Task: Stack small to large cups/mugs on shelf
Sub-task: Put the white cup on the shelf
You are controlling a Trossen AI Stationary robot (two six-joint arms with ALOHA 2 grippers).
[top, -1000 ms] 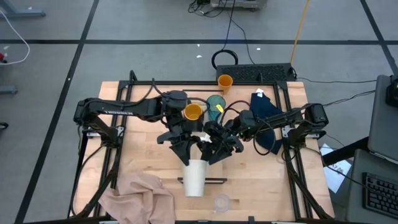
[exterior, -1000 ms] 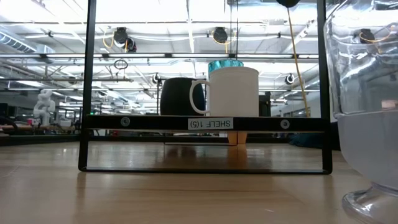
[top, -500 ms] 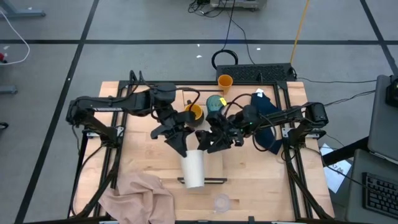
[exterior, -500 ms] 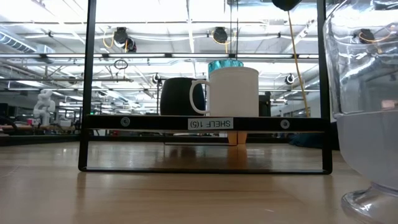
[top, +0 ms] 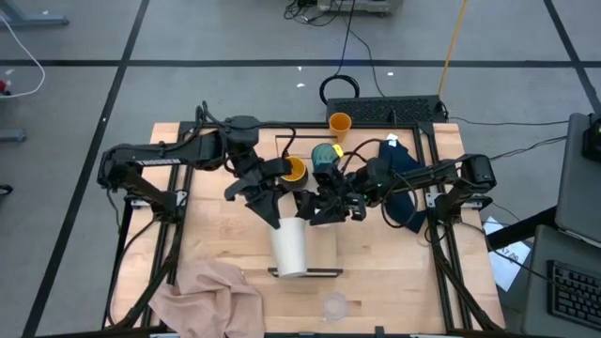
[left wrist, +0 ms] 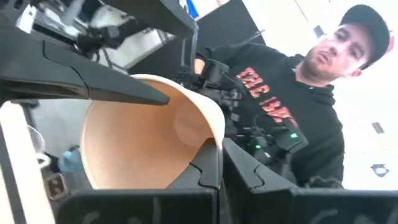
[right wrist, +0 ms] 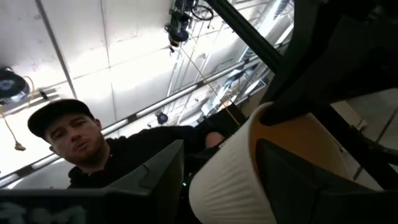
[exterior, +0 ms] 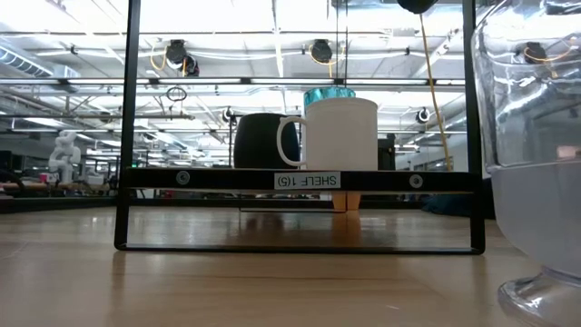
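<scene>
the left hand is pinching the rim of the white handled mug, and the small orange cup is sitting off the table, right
Not quite: the left hand pinches the rim of the beige cup, as the left wrist view shows; it has no handle. The small orange cup sits on the table.

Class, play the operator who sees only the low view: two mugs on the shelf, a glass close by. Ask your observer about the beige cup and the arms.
Operator: Where is the beige cup?
Observer: In the high view the beige cup sits between both arms, mid-table.
Operator: Is it held?
Observer: Yes. The left end effector pinches its rim.
Operator: And the right?
Observer: The right end effector is part open at its rim, not gripping it.
Operator: Any cup off the shelf?
Observer: An orange cup stands by the table's far edge.
</scene>
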